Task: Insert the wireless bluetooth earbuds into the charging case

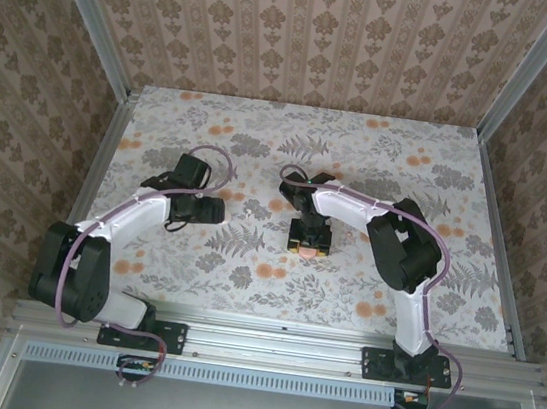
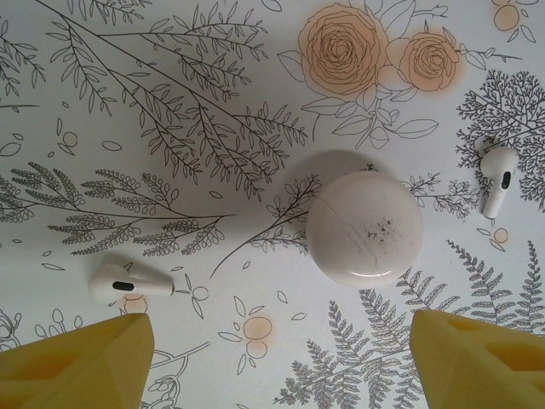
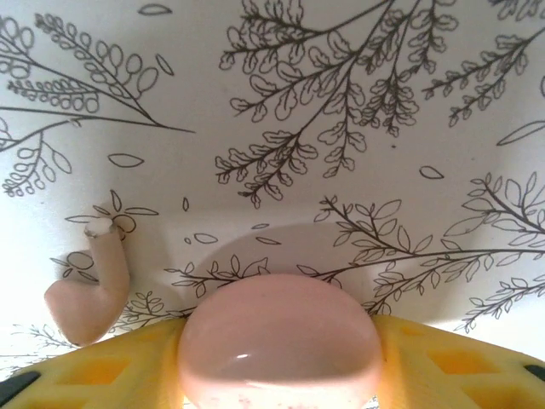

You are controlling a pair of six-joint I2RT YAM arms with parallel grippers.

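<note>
Left gripper (image 2: 277, 341) hangs empty with its fingers wide apart, the closed case (image 2: 364, 228) lying on the table (image 2: 170, 68) just beyond the gap. One earbud (image 2: 128, 285) lies well left of the case. The other earbud (image 2: 498, 179) lies right of it, also apart. Right gripper (image 1: 308, 242) has fingers (image 3: 443, 358) against both sides of another, pink case; whether they clamp it I cannot tell.

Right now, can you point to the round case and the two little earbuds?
charging case (image 2: 364, 228), left wrist view, middle of its top.
earbud at picture left (image 2: 115, 284), left wrist view, its rounded head.
earbud at picture right (image 2: 494, 194), left wrist view, its stem.
</note>
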